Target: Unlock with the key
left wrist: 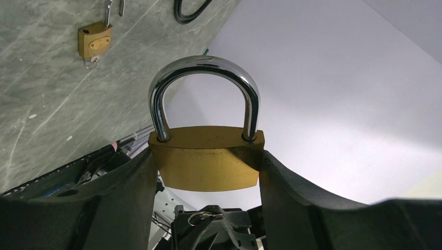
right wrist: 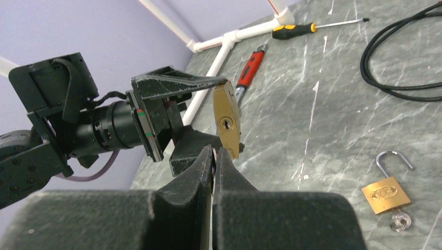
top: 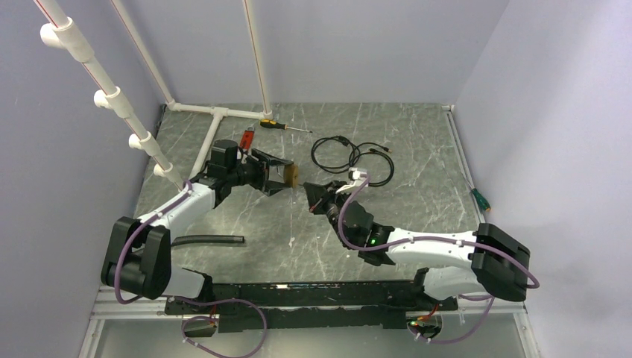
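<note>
— How many padlocks?

— Two. The larger padlock (left wrist: 208, 159), brass with its shackle shut, is pinched by its sides in the left gripper (top: 283, 177). It is held off the table (top: 417, 134), left of centre, with its keyhole (right wrist: 225, 123) facing the right gripper (right wrist: 213, 156). The small padlock (right wrist: 385, 194) lies flat on the table, shackle open.

— And the right gripper?

— Its fingers are pressed together, tips just beside the keyhole. A key sits between them.

— Anything else?

— One tangle of black cable (top: 350, 156) at the far middle. There are three handled tools: a yellow-black screwdriver (top: 274, 124) and a red-handled tool (top: 248, 138) at the far left, and a green-handled tool (top: 478, 198) at the right edge.
</note>
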Robot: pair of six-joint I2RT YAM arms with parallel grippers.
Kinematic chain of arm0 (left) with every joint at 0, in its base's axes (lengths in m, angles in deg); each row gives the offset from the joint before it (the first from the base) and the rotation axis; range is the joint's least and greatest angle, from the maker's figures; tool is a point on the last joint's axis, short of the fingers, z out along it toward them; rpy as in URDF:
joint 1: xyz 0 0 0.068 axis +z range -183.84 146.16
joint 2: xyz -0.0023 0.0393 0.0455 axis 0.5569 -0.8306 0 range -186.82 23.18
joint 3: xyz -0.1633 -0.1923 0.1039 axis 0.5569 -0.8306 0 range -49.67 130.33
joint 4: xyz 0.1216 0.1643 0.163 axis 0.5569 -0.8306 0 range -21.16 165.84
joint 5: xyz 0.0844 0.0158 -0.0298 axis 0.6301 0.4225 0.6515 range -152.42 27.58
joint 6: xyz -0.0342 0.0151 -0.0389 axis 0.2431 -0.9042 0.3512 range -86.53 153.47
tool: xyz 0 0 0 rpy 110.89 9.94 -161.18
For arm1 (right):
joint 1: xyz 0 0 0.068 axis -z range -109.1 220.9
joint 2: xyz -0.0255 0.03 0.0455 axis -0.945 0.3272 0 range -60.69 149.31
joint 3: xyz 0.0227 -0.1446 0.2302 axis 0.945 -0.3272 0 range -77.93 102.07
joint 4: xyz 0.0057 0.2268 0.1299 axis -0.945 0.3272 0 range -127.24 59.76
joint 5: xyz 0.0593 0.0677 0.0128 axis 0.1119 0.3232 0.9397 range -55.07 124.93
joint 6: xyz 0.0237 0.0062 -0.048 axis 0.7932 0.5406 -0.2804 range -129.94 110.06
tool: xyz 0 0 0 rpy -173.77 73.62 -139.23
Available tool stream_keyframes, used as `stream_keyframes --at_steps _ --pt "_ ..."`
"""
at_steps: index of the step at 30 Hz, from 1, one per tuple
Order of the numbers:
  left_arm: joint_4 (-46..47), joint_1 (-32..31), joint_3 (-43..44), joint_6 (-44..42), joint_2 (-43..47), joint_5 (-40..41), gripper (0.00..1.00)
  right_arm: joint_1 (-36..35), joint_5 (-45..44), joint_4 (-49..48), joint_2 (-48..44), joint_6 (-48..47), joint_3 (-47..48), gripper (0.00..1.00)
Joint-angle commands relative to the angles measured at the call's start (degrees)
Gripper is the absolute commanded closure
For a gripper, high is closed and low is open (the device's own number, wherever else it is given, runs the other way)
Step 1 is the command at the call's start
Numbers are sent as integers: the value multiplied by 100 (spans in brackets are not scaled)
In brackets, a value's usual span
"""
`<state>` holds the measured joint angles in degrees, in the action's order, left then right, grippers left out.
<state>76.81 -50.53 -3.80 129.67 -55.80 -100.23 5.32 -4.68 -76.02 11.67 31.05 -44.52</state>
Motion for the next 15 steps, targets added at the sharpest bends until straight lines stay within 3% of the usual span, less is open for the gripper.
stream_keyframes --at_steps 1,15 --pt "630 8 98 215 130 -383 100 -29 -504 -590 73 -401 279 100" --pt "733 4 86 209 61 -361 100 -25 -790 -970 608 -858 562 100"
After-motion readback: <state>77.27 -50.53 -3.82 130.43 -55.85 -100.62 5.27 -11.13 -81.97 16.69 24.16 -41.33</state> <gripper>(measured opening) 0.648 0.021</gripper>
